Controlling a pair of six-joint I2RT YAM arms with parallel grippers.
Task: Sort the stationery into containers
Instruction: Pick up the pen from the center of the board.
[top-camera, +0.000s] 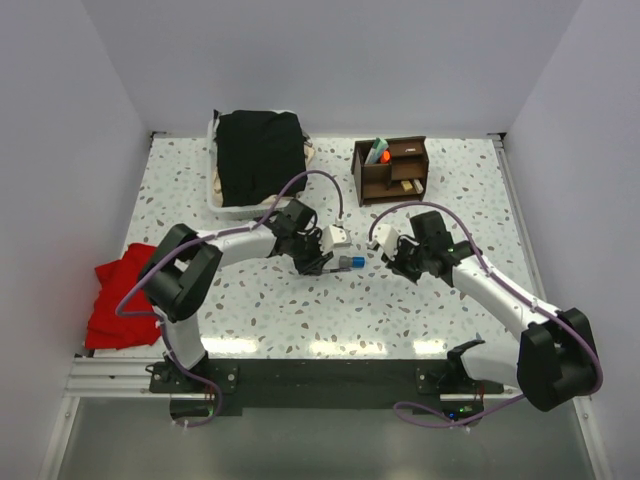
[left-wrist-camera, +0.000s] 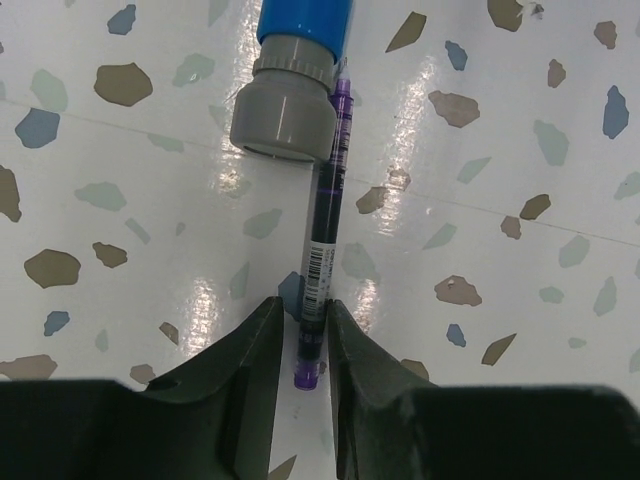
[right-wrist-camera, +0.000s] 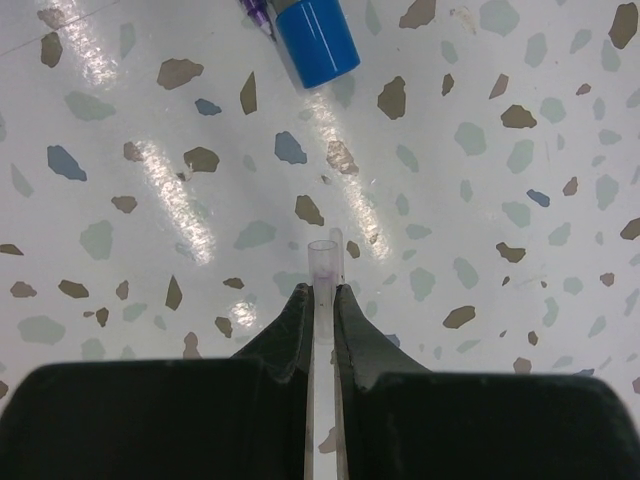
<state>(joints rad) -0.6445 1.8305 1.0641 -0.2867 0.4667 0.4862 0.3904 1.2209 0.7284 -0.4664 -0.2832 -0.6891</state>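
Observation:
My left gripper (top-camera: 326, 264) (left-wrist-camera: 305, 312) is slightly open around the tail end of a thin purple pen (left-wrist-camera: 328, 190) that lies on the speckled table. A blue cylinder with a grey end lies touching the pen's far part; it also shows in the top view (top-camera: 351, 262). My right gripper (top-camera: 386, 254) (right-wrist-camera: 322, 293) is shut on a clear pen cap (right-wrist-camera: 324, 262), just above the table. The cylinder's blue end (right-wrist-camera: 316, 38) and the pen tip (right-wrist-camera: 258, 12) lie ahead of it. The dark brown organiser (top-camera: 378, 183) stands at the back, holding an orange-capped marker (top-camera: 385, 156).
A black cloth (top-camera: 258, 155) fills a white bin (top-camera: 216, 205) at the back left. A red cloth (top-camera: 122, 295) lies at the table's left edge. The two grippers face each other a short gap apart at the table's middle.

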